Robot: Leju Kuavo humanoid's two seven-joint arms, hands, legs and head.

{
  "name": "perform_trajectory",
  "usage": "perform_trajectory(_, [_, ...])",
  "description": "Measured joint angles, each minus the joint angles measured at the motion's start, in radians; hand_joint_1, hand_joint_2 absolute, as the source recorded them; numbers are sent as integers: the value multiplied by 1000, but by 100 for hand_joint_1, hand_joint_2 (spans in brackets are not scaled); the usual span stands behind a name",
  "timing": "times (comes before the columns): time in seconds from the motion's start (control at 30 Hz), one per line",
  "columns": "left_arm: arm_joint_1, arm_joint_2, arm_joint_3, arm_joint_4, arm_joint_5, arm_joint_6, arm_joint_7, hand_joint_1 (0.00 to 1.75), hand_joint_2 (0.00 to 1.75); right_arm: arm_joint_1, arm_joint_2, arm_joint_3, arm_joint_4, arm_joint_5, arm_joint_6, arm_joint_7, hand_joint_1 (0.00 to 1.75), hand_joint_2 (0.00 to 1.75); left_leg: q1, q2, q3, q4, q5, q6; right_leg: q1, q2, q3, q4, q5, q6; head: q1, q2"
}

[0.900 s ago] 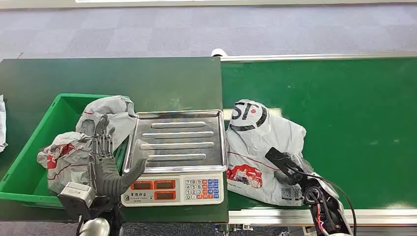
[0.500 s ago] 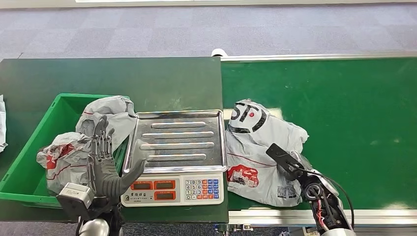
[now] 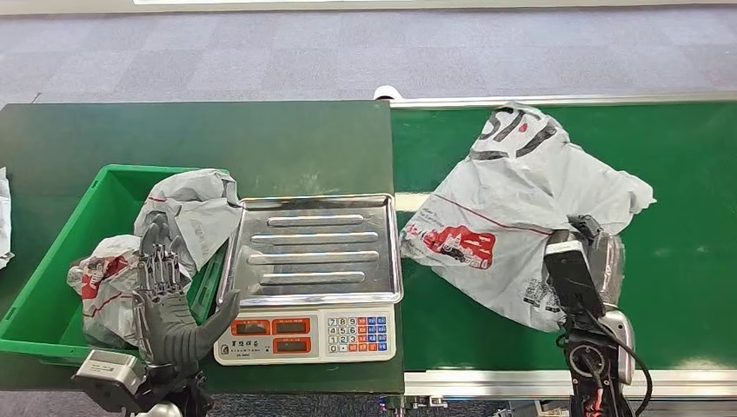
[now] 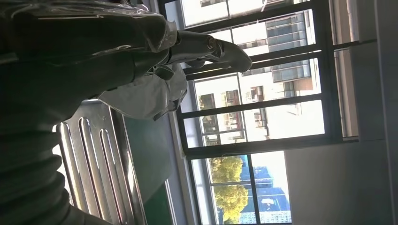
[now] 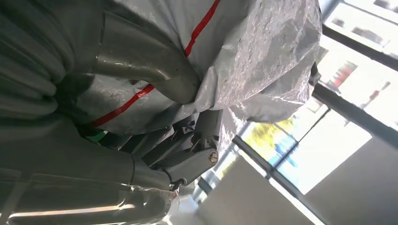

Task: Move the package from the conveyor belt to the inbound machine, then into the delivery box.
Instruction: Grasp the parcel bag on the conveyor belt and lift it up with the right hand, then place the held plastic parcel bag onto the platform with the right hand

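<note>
Note that the right hand [image 3: 580, 276] grips the grey package [image 3: 513, 208], held above the green conveyor belt [image 3: 678, 287] just right of the scale [image 3: 308, 261]. The left hand [image 3: 167, 300], fingers spread and holding nothing, hovers over the green bin [image 3: 52, 287].

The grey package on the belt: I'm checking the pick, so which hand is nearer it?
Right. The right hand grips the grey package at its near edge; the left hand hovers by the green bin, across the scale.

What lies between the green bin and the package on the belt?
In the head view, the scale stands between the bin and the package.
</note>
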Motion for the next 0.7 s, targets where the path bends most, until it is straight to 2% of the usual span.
perform_trajectory(0.07, [-1, 0, -1, 0, 4, 0, -5, 0, 175, 6, 4, 0, -38, 7, -45, -27, 175, 175, 0, 0, 0, 0, 0, 0, 0, 0, 0, 0, 0, 0, 0, 0])
perform_trajectory(0.13, [-6, 0, -3, 3, 6, -2, -8, 0, 175, 3, 5, 9, -63, 15, -40, -35, 175, 175, 0, 0, 0, 0, 0, 0, 0, 0, 0, 0, 0, 0, 0, 0])
perform_trajectory(0.2, [-16, 0, -6, 7, 8, -8, -10, 0, 175, -17, 5, 33, -70, 23, 30, -32, 175, 175, 0, 1, 0, 0, 0, 0, 0, 1, 1, 0, 0, 0, 0, 0])
perform_trajectory(0.3, [-43, 1, -12, 18, 10, -26, -11, 0, 175, -78, 2, 96, -52, 35, 196, -26, 175, 175, 0, 2, 1, 0, 1, 0, 0, 2, 1, 0, 1, 0, 0, 0])
perform_trajectory(0.47, [-93, 2, -26, 45, 12, -56, 0, 0, 175, -219, 15, 224, 82, 33, 425, -53, 175, 175, 0, 2, 2, 0, 1, 0, 0, 2, 2, 1, 1, -1, 0, 0])
perform_trajectory(0.53, [-115, 2, -33, 58, 12, -61, 6, 0, 175, -272, 29, 280, 161, 34, 470, -69, 175, 175, 0, 2, 2, 0, 1, 0, 1, 2, 2, 1, 1, -1, 0, 0])
perform_trajectory(0.7, [-137, 2, -41, 81, 12, -62, 10, 0, 175, -343, 59, 357, 289, 35, 479, -84, 175, 175, 0, 1, 1, 0, 1, 0, 1, 2, 1, 1, 1, -1, 0, 0])
